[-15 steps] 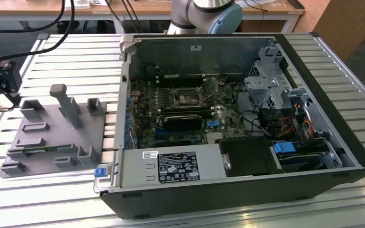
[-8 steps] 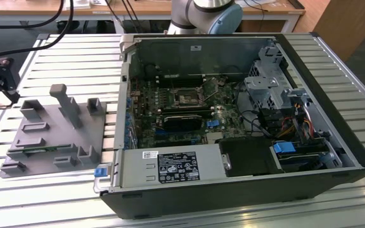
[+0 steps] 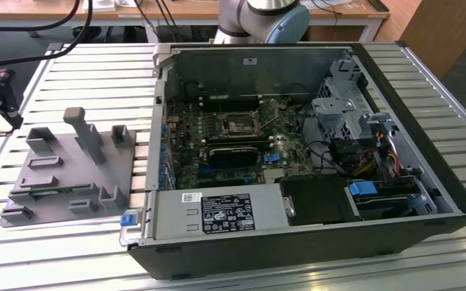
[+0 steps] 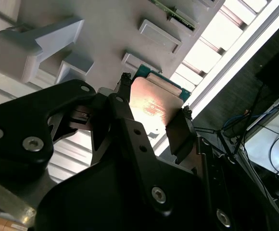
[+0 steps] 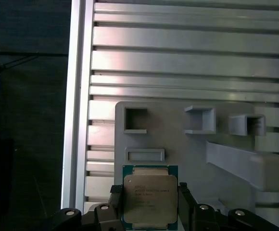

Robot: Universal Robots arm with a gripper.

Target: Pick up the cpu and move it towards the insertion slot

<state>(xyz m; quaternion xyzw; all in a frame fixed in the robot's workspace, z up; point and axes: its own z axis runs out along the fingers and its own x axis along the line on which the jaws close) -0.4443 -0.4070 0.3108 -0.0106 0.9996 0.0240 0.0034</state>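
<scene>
I work from the biggest obstacle down. The slatted table is ribbed, bright aluminium, and its glare washes out edges, so I judge position by the parts and not by their reflections. The open computer case lies on the exterior view's right. It has black sheet-metal walls with hard rims, so I judge the carry must go over the wall, not skim it. Inside, the green motherboard is crowded with connectors and cables. The insertion slot is a small dark square frame near its middle, so I would line the chip up square above it.

On the exterior view's left sits the fixture tray, matte grey plastic with boxy pockets and one tall post to steer around.

The gripper is closed onto the cpu. Its black fingers pinch two opposite edges, one on each side. The cpu hangs over the tray's edge nearest the table rail, beside a shallow rectangular pocket. I cannot tell whether it is fully clear of the tray. It is thin and flat, with a brushed metal lid over a green rim. I keep it level, since an edge grip on something this smooth could slip if jolted.
</scene>
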